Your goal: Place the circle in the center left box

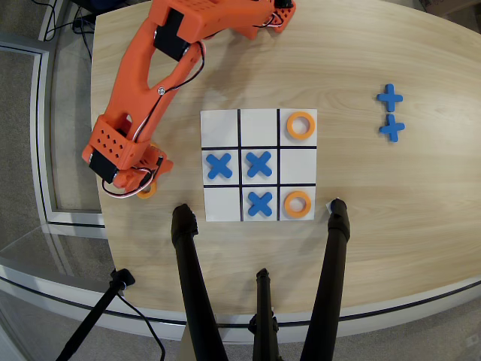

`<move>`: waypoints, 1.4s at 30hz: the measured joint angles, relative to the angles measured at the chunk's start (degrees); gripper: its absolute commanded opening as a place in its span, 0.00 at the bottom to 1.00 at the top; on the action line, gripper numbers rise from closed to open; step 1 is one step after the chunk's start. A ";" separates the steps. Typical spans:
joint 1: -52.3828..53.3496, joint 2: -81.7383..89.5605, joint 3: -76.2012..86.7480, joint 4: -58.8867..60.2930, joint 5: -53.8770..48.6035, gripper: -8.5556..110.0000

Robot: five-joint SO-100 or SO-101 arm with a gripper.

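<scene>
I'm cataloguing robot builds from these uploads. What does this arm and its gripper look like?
In the overhead view the arm is bright orange plastic with blocky, angular links. Black servo blocks sit at its joints, and thin red, black and white cables loop along it. A grid of small holes marks the wrist housing. The gripper is orange too.

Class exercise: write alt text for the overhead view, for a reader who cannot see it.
An orange robot arm lowers its gripper over an orange ring on the table left of a tic-tac-toe board holding three blue crosses and two rings.
</scene>
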 measured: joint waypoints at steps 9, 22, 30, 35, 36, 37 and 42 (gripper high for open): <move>-1.23 0.00 -3.43 4.04 2.55 0.10; -14.68 24.52 16.79 8.00 8.35 0.07; -33.22 48.25 39.73 -1.85 17.40 0.07; -42.98 57.04 50.10 -7.47 21.27 0.07; -44.38 58.10 51.33 -8.00 22.15 0.07; -45.62 58.80 52.47 -8.44 22.94 0.07; -50.01 59.94 55.28 -10.81 25.58 0.07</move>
